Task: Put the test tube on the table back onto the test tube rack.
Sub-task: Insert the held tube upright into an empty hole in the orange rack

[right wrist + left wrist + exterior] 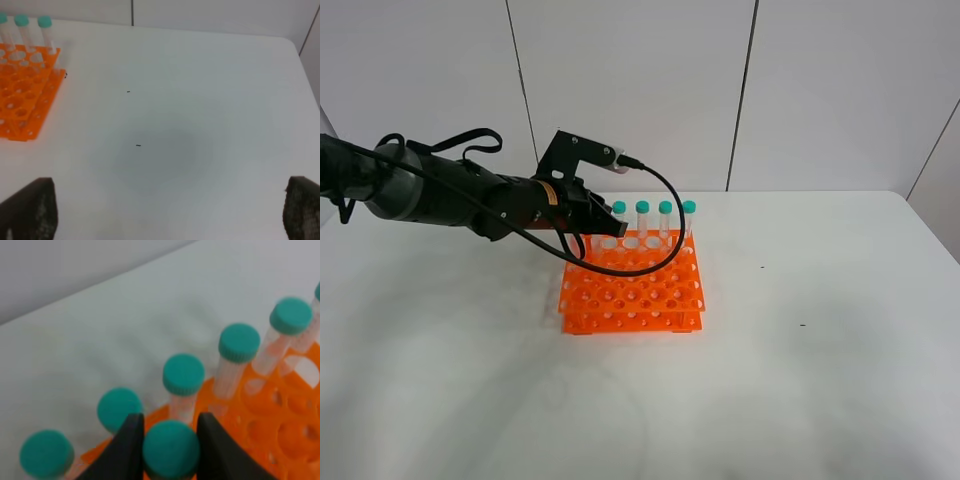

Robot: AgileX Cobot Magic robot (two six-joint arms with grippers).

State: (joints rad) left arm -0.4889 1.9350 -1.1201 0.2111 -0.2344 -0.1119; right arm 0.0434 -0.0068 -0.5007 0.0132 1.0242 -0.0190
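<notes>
My left gripper (170, 426) is shut on the test tube (171, 452), its teal cap squeezed between the two black fingers (129, 447). It hovers at the back left corner of the orange test tube rack (632, 288); in the exterior high view the left gripper (596, 228) hides the held tube. Several identical teal-capped tubes (239, 343) stand in the rack's back row (665, 208). My right gripper (167, 210) is open and wide over bare table (200, 100), with the rack (20, 100) well off to one side; it is out of the exterior high view.
A black cable (660, 235) loops from the left wrist over the rack's back rows. The white table (820, 380) stretches right of and in front of the rack, with two tiny dark specks (138, 145). A grey panelled wall (640, 90) stands behind.
</notes>
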